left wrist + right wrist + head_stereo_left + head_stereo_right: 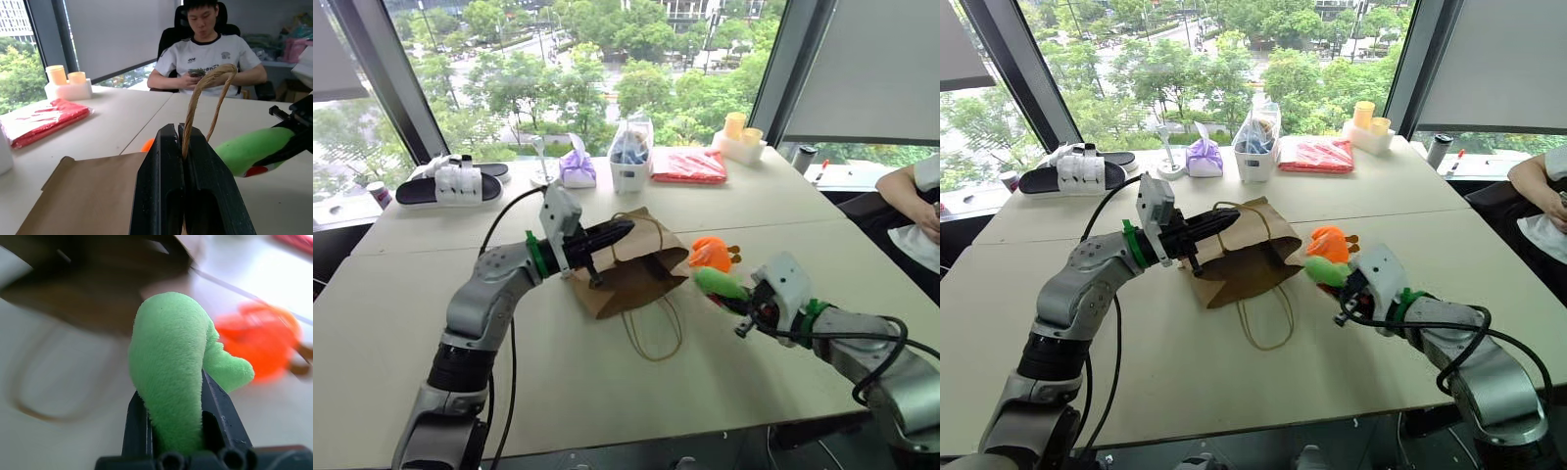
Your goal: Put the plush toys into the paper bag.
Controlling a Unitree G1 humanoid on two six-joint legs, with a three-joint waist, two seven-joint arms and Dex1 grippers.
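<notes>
The brown paper bag point(631, 264) lies on its side mid-table, its mouth facing right. My left gripper point(625, 228) is shut on the bag's upper cord handle point(205, 93), holding that edge up. My right gripper point(729, 294) is shut on the lime green plush toy point(718, 283), squeezed flat between the fingers point(134, 423), just right of the bag's mouth and above the table. The orange plush toy point(710, 253) rests on the table right behind the green one, beside the bag's mouth.
The bag's lower cord handle point(654, 331) loops toward me on the table. Along the far edge stand a purple pouch point(578, 168), a clear bag with blue contents point(629, 152), a red packet point(688, 165), yellow cups point(740, 131) and black sandals point(450, 184). A seated person point(915, 201) is at the right.
</notes>
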